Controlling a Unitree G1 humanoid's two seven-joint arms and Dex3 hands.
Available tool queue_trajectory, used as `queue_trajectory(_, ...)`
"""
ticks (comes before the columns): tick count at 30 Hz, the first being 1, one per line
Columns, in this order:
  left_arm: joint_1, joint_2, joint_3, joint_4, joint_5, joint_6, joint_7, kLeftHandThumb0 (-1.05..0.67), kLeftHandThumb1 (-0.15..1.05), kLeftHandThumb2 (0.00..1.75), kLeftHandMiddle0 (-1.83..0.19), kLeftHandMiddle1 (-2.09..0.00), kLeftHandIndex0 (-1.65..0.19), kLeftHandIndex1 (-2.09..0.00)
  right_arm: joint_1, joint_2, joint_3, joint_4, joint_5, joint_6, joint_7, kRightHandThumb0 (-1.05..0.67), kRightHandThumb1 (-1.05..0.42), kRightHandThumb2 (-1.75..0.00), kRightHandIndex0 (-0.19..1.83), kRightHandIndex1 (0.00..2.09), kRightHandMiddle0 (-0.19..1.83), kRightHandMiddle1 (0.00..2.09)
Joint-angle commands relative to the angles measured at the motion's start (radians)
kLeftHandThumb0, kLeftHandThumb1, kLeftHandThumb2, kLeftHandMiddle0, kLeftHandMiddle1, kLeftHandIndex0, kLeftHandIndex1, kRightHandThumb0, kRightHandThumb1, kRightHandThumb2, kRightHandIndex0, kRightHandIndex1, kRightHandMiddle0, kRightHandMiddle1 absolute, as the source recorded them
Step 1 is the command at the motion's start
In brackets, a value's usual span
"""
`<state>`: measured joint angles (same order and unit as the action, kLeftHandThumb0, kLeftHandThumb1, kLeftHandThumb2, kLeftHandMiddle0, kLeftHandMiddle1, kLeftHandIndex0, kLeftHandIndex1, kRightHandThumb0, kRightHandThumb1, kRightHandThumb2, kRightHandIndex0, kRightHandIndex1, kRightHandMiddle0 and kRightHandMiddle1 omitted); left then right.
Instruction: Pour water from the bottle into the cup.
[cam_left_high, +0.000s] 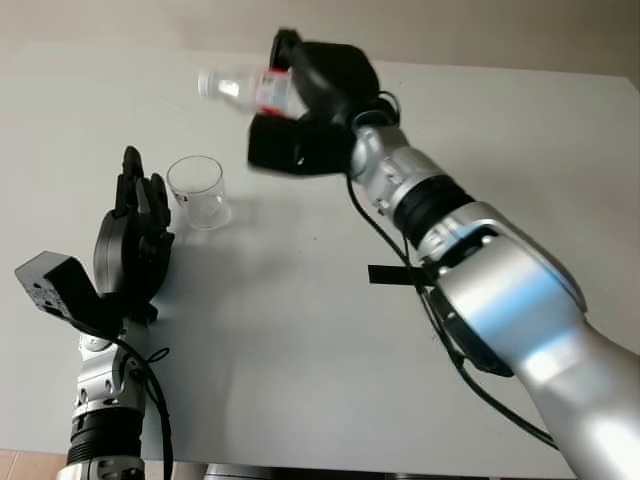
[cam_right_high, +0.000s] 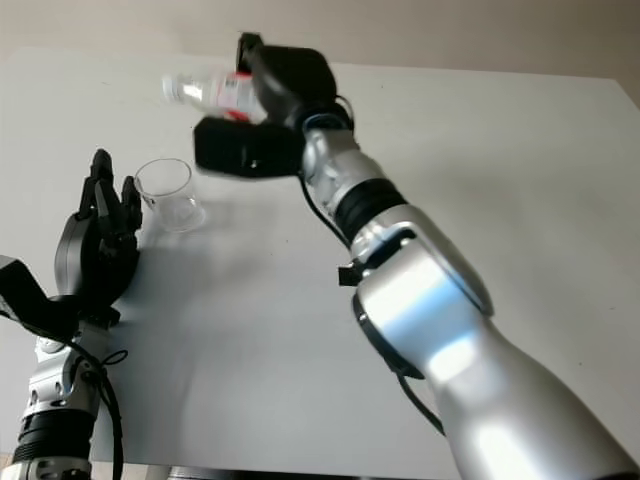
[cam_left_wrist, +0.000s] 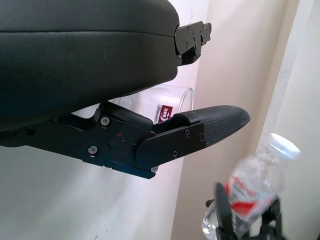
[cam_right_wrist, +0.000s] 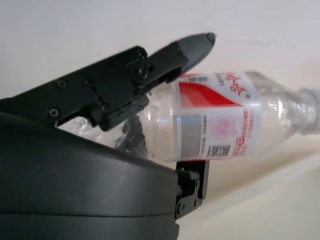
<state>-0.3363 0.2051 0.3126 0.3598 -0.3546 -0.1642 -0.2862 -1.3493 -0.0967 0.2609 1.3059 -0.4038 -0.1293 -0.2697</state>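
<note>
A clear plastic bottle with a red-and-white label and white cap is held in the air, tipped almost level, its neck pointing left. My right hand is shut on the bottle's body, well above the table. The bottle's mouth hangs up beyond the clear cup, not over it. The cup stands upright on the white table. My left hand is open just left of the cup, close to its wall but not gripping it.
A black cable runs along my right forearm, over a black strip lying on the table's middle. The table's front edge lies near the bottom of the head views. Bare tabletop stretches right of the cup.
</note>
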Motion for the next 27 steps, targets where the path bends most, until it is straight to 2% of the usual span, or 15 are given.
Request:
queue_trajectory(1,-0.015,0.01,0.002,0.014,0.002,-0.003,-0.007,-0.77,1.05,0.69,0.19,0.0,0.19,0.0,0.056,-0.015,-0.079,-0.031,0.075,-0.031,0.015,-0.2,-1.05,-0.13,1.09,2.09,1.21,2.09)
queue_trajectory(5,-0.019,0.012,0.002,0.018,0.002,-0.001,-0.006,-0.78,1.05,0.67,0.19,0.0,0.19,0.0,0.135,-0.008,-0.201,-0.066,0.216,-0.077,0.086,-0.2,-1.05,-0.14,1.08,2.09,1.17,2.09)
queue_trajectory(7,-0.019,0.013,0.002,0.017,0.001,0.0,-0.007,-0.78,1.05,0.67,0.19,0.0,0.19,0.0,0.168,-0.003,-0.253,-0.082,0.28,-0.104,0.143,-0.2,-1.05,-0.16,1.02,2.09,1.09,2.09)
queue_trajectory(8,-0.019,0.013,0.002,0.015,0.0,0.002,-0.007,-0.78,1.05,0.67,0.19,0.0,0.19,0.0,0.182,0.0,-0.274,-0.088,0.308,-0.117,0.17,-0.21,-1.05,-0.18,1.07,2.09,1.08,2.09)
queue_trajectory(13,-0.013,0.012,-0.003,0.004,0.004,0.006,-0.006,-0.78,1.05,0.68,0.19,0.0,0.19,0.0,0.24,0.024,-0.409,-0.144,0.495,-0.048,0.34,-0.19,-1.05,-0.24,1.17,2.09,1.04,2.09)
queue_trajectory(14,-0.013,0.012,-0.004,0.003,0.006,0.008,-0.004,-0.78,1.05,0.68,0.19,0.0,0.19,0.0,0.255,0.027,-0.43,-0.161,0.527,-0.038,0.376,-0.2,-1.05,-0.22,1.19,2.09,0.98,2.09)
queue_trajectory(18,-0.013,0.009,-0.001,0.001,-0.002,0.017,-0.003,-0.78,1.05,0.68,0.19,0.0,0.19,0.0,0.329,0.032,-0.477,-0.255,0.622,-0.006,0.516,-0.22,-1.05,-0.21,1.26,2.09,0.8,2.09)
queue_trajectory(27,-0.014,0.004,-0.002,0.003,-0.001,0.023,0.0,-0.78,1.05,0.69,0.19,0.0,0.19,0.0,0.554,0.005,-0.465,-0.647,0.693,0.2,0.612,-0.23,-1.05,-0.26,1.27,2.09,0.74,2.09)
